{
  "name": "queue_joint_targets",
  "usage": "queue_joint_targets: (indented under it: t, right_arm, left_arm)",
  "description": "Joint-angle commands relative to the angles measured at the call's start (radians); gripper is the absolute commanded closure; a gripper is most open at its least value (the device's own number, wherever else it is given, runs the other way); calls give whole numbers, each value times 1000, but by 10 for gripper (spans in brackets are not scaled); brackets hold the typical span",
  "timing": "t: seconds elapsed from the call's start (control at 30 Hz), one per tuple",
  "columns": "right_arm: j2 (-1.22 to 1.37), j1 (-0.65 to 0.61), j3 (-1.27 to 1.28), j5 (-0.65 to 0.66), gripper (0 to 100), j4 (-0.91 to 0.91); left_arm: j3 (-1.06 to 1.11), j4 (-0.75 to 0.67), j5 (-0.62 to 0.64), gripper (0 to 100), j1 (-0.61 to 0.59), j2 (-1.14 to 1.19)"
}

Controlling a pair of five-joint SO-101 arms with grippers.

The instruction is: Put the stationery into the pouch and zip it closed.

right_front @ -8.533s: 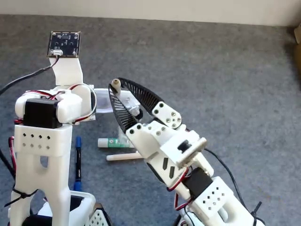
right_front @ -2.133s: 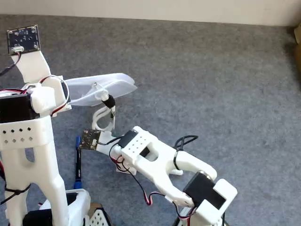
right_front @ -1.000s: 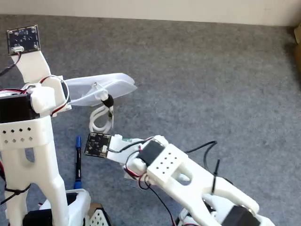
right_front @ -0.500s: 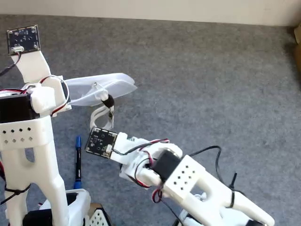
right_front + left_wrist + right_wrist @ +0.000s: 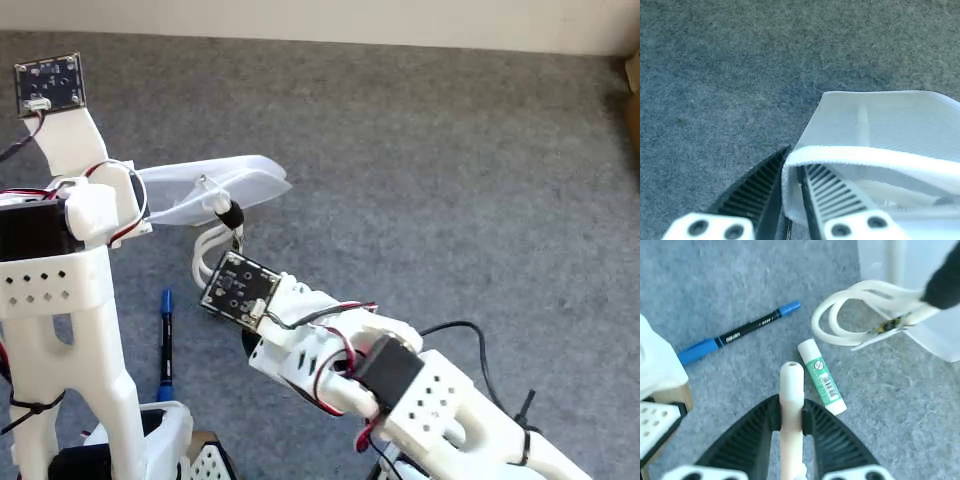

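From above, the translucent white plastic pouch (image 5: 215, 188) is held at the left arm's tip, and the blue-and-black pen (image 5: 165, 345) lies at its 7 o'clock. At the left wrist, the left gripper (image 5: 792, 167) pinches the pouch's white rim. At the right wrist, the right gripper (image 5: 791, 402) is clamped on a cream-coloured stick (image 5: 791, 382), just beside the white, green-labelled glue stick (image 5: 822, 377).

White lettering runs along the black barrel of the pen (image 5: 740, 330), lying on the carpet; it is too small to read with certainty. The glue stick (image 5: 822, 377) beside it bears a green label with a barcode and tiny print, none of it legible.
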Motion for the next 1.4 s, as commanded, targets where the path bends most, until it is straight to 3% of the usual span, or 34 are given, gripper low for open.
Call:
queue_joint_targets:
  t: [0.0, 0.6, 0.93, 1.13, 1.37]
  right_arm:
    - [-102, -10, -8, -43, 995, -30]
    - [-320, -8, -8, -252, 995, -101]
    - [-456, -5, 15, -290, 995, -130]
    - [-625, -5, 214, -281, 995, -369]
    - [-880, -5, 452, -281, 995, -769]
  left_arm:
    - [19, -8, 12, 990, 1, 2]
    - [21, -5, 12, 990, 2, 2]
    - [51, 0, 6, 990, 133, 2]
    - [41, 18, 5, 990, 148, 2]
    - [21, 40, -31, 991, 148, 1]
